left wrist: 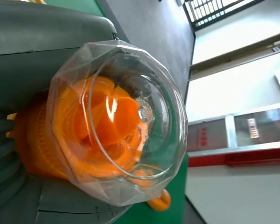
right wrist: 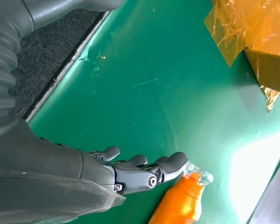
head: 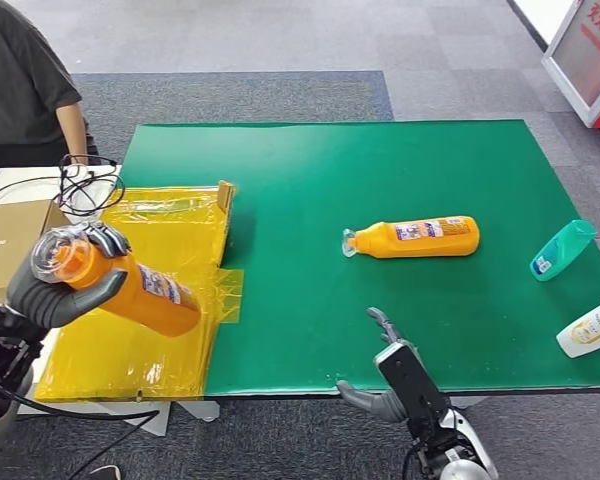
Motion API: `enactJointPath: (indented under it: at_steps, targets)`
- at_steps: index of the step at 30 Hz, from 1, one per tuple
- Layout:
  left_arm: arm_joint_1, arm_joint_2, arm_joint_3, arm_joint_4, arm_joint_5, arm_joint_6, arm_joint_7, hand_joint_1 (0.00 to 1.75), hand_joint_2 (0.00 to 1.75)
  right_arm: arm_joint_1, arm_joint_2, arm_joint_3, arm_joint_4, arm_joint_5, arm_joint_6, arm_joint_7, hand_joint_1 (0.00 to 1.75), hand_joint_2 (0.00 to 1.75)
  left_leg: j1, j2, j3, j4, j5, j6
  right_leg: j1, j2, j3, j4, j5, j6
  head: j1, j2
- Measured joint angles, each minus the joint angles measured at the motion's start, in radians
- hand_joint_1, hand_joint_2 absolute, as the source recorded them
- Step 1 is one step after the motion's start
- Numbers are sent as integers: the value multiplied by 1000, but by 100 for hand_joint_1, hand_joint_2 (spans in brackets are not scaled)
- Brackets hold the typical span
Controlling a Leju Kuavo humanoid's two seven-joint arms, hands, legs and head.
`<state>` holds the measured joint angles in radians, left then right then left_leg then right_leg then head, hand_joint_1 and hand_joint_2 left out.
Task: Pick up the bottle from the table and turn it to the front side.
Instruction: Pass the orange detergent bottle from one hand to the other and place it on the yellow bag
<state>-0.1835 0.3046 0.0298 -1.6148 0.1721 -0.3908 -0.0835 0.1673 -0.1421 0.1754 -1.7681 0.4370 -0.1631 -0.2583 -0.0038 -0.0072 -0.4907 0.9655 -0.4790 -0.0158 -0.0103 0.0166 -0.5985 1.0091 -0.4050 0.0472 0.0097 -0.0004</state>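
Note:
My left hand (head: 64, 278) holds an orange bottle (head: 142, 292) with a clear cap (left wrist: 121, 121), lifted over the yellow film at the table's left, cap end up and to the left. A second orange bottle (head: 419, 238) lies on its side on the green mat (head: 342, 170), its clear cap pointing left; its cap end (right wrist: 188, 196) appears just beyond my right fingers (right wrist: 156, 170). My right hand (head: 387, 375) hovers at the mat's near edge, fingers spread, holding nothing, short of that lying bottle.
A yellow film-lined tray (head: 172, 225) covers the table's left. A teal bottle (head: 561, 250) and a white bottle (head: 591, 328) lie at the mat's right edge. A person (head: 25, 90) stands at the far left by cables (head: 89, 185) and a cardboard box (head: 14, 235).

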Motion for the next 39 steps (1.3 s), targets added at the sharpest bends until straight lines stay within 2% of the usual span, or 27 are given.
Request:
enactJointPath:
  at_steps: [5,11,18,24,31,39]
  targets:
    - [-116,70,-47,9,-63,-50,74,175,175,3,3,-17,0,-4,15,8,0,175,0,0,0,0,1,-1,0,0,0,0,1,-1,0,0]
    - [-350,139,-188,92,-101,-113,168,175,175,-7,7,-29,6,-10,30,13,0,175,0,0,0,0,2,-1,0,0,0,0,2,-1,0,0]
    - [-512,161,-318,188,-114,-137,201,175,175,-15,14,-35,14,-15,35,16,0,175,0,0,-2,0,2,-1,0,1,-3,0,3,0,0,0]
    - [-673,135,-508,308,-153,-195,259,175,175,-49,23,-34,37,-19,50,17,0,175,0,0,-3,0,2,-1,0,1,-3,0,4,-1,0,0]
    - [-741,106,-695,389,-199,-233,278,175,175,-99,31,-31,76,-33,78,35,0,175,0,0,-3,0,3,-1,-1,1,-3,0,4,-1,0,0]
    - [-747,83,-793,438,-254,-210,259,175,175,-126,34,-24,102,-37,80,43,0,175,0,0,-3,0,3,-2,-1,1,-3,0,4,-1,0,0]
